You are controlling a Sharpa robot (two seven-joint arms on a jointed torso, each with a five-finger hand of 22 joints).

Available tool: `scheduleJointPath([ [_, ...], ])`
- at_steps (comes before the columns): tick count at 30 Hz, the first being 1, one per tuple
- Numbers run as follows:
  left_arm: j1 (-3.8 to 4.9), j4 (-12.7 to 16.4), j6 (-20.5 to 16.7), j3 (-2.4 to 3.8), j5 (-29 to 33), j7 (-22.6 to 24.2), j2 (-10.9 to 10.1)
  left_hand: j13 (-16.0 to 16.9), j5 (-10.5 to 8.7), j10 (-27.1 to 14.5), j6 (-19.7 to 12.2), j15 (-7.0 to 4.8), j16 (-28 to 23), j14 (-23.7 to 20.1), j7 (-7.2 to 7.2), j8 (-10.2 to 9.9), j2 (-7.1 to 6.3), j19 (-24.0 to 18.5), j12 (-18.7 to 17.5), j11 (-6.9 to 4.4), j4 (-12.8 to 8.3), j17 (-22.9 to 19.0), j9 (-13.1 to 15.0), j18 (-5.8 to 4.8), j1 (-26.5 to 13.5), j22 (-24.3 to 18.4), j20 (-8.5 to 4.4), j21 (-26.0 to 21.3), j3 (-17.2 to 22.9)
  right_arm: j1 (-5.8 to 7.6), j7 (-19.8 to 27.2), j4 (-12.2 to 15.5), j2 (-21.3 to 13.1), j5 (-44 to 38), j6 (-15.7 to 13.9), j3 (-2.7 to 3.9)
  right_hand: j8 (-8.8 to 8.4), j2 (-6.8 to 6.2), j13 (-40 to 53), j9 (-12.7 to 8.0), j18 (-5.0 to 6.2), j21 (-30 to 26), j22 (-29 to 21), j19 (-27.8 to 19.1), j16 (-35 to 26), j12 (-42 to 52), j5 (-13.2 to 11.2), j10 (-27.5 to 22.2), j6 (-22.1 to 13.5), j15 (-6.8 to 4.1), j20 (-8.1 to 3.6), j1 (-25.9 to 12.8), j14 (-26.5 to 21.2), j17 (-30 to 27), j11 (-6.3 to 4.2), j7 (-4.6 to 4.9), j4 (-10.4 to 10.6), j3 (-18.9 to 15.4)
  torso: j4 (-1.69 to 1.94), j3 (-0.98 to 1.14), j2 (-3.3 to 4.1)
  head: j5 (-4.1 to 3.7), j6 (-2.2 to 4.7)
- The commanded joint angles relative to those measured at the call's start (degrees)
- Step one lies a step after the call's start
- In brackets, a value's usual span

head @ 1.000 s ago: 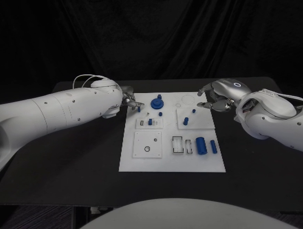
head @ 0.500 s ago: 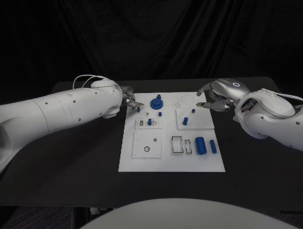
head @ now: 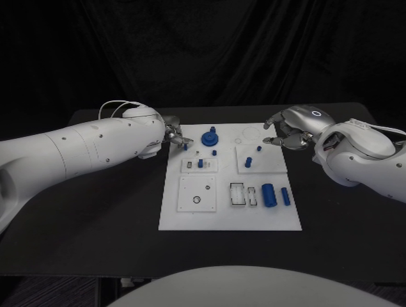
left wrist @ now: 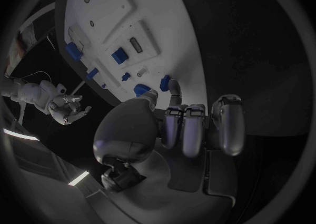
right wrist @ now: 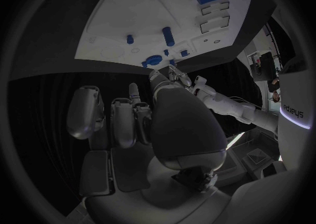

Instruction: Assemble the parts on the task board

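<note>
Nearest you, the flat white task board [head: 230,217] carries a smooth blue cylinder [head: 269,194] and a slimmer blue peg [head: 286,197] lying beside rectangular recesses. Farther back, a short blue peg [head: 248,162] stands upright, and a round blue knob [head: 210,139] sits near the far edge. Compared with the preceding second, nothing has shifted, so expect no assembly progress. The left hand [head: 172,135] and right hand [head: 288,135] hover at the far corners; their curled fingers grip nothing.
</note>
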Motion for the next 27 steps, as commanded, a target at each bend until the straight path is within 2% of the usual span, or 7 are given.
scheduleJointPath([
  [1,-0.13,-0.14,0.93,0.04,0.18,0.89,0.26,15.09,0.37,6.14,0.12,0.5,0.14,5.94,0.19,-0.37,0.03,-0.23,0.2,0.44,-0.39,15.09,-0.11,0.1,0.6,6.32,0.31,-0.42,0.02,-0.11,-0.52,0.18,-0.05,-0.16,0.46,0.05,-0.29,0.48,10.22,-0.06,0.88,-0.2,9.15,-0.44,-0.22,-0.22,0.27,-0.11,0.35,0.41,0.09,-0.21,3.23,7.76,0.44,0.16,-0.21,-0.03,0.06,0.05,-0.05,0.0,-0.01],
  [8,-0.15,-0.39,1.46,0.04,0.18,1.01,0.51,15.09,1.82,6.14,0.14,0.57,0.14,5.94,0.26,-0.96,0.26,-0.32,0.2,0.5,-0.8,15.09,-0.31,0.12,1.48,6.33,0.38,-0.56,0.2,-0.11,-0.49,0.21,0.03,-0.16,0.54,0.05,-0.29,0.48,10.22,-0.06,0.88,-0.2,9.15,-0.44,-0.22,-0.22,0.27,-0.11,0.35,0.41,0.09,-0.21,3.23,7.76,0.44,0.16,-0.21,-0.03,0.15,0.09,0.03,-0.12,-0.01],
  [13,-0.17,-0.58,1.63,0.04,0.18,1.34,0.69,15.09,3.5,6.14,0.1,0.6,0.14,5.94,0.28,-1.69,0.39,-0.37,0.2,0.52,-1.45,15.09,-0.58,0.14,2.55,6.39,0.43,-0.69,0.58,-0.11,-0.52,0.21,-0.01,-0.16,0.61,0.05,-0.35,0.5,10.18,-0.13,0.89,-0.31,9.13,-0.47,-0.32,-0.27,0.29,-0.14,0.4,0.42,0.11,-0.17,3.2,7.69,0.45,0.16,-0.27,-0.04,0.15,0.03,0.01,-0.29,-0.01],
  [27,-0.33,-1.25,2.0,0.04,0.18,2.12,0.98,15.09,4.23,6.14,-0.06,0.62,0.14,5.94,0.31,-2.61,0.73,-0.46,0.2,0.54,-2.16,15.09,-1.15,0.17,3.71,6.4,0.45,-0.84,1.46,-0.11,-0.55,0.21,-0.03,-0.16,0.71,0.05,-0.36,0.51,10.17,-0.15,0.9,-0.35,9.12,-0.48,-0.35,-0.28,0.31,-0.15,0.42,0.42,0.11,-0.13,3.2,7.67,0.45,0.16,-0.31,-0.04,0.04,0.0,-0.02,-0.35,-0.01],
])
